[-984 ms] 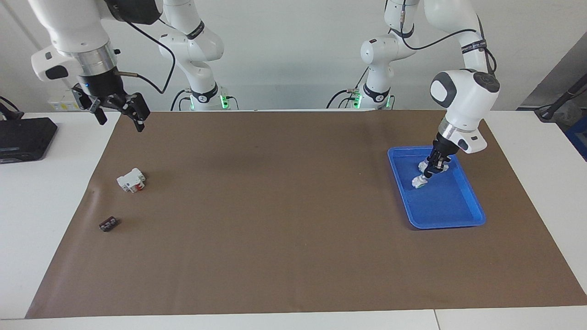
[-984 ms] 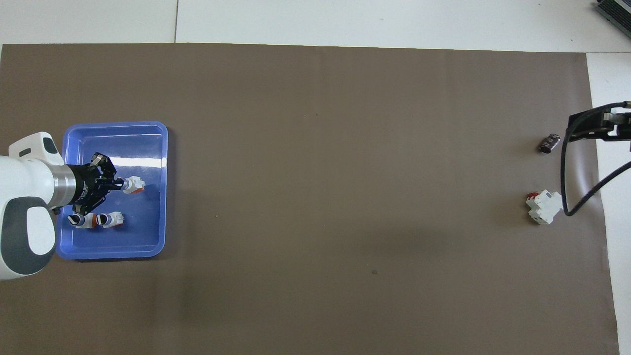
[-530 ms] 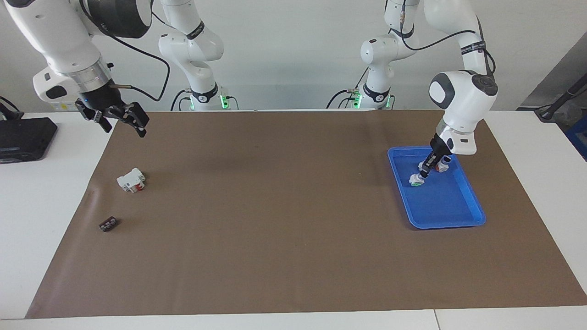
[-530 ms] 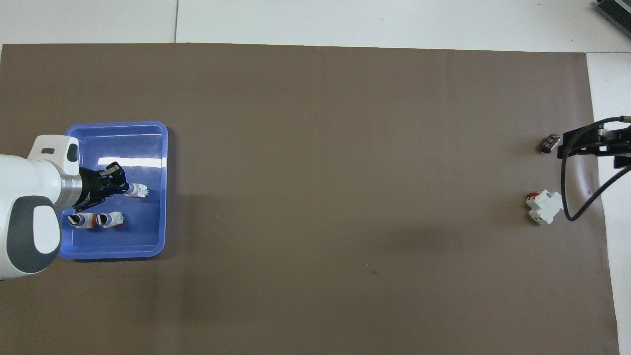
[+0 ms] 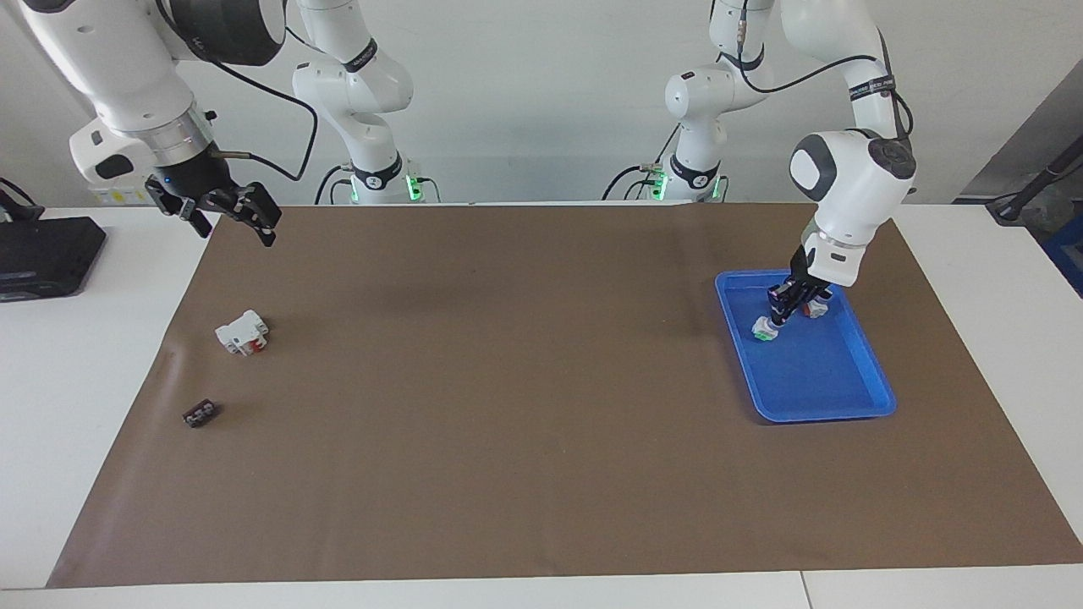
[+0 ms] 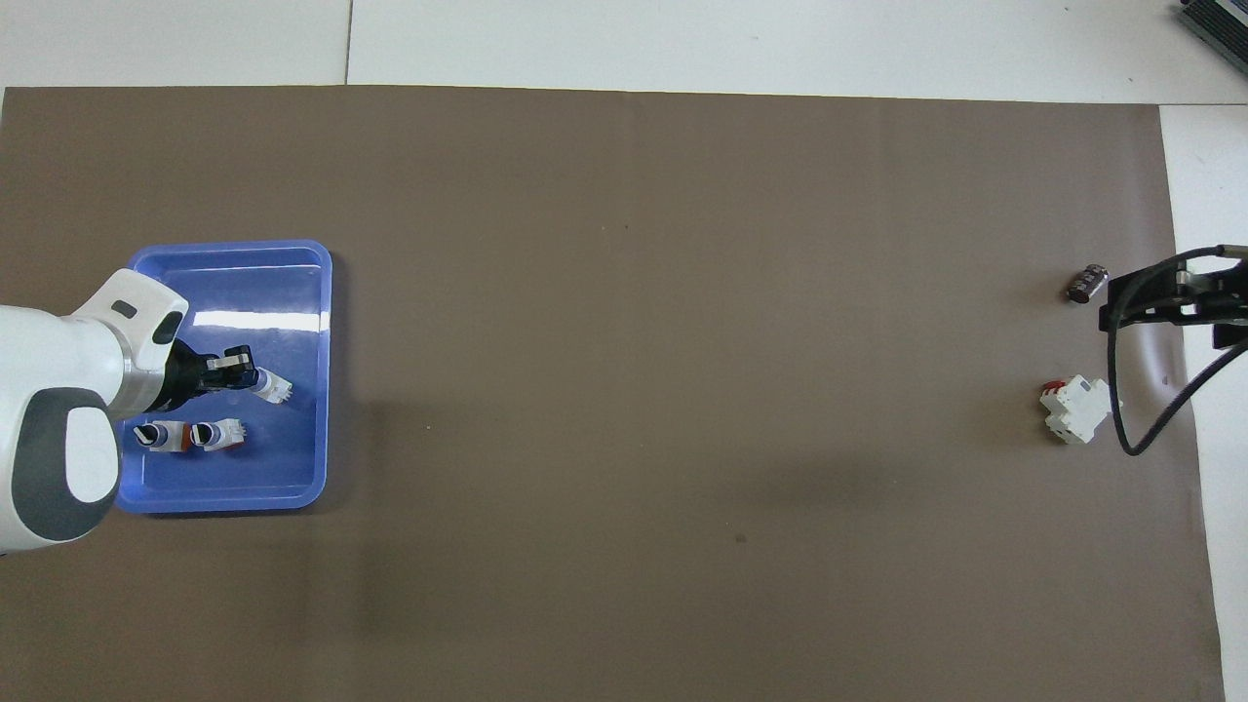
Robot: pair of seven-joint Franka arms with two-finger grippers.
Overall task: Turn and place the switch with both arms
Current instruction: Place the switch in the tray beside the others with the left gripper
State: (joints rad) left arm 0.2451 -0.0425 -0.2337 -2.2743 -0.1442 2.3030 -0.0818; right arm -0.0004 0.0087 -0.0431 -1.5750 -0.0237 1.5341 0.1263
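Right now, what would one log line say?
left gripper: shut on switch in blue tray | right gripper: open, waiting, raised

Three switches, one blue tray

I was working in a robotics lab: two white jointed arms stood bolted at the edge of a white tabletop against a bare pale wall, green status lights glowing at their bases, cables trailing from them. A plain brown mat covered the work area, and a black equipment box sat off to one end
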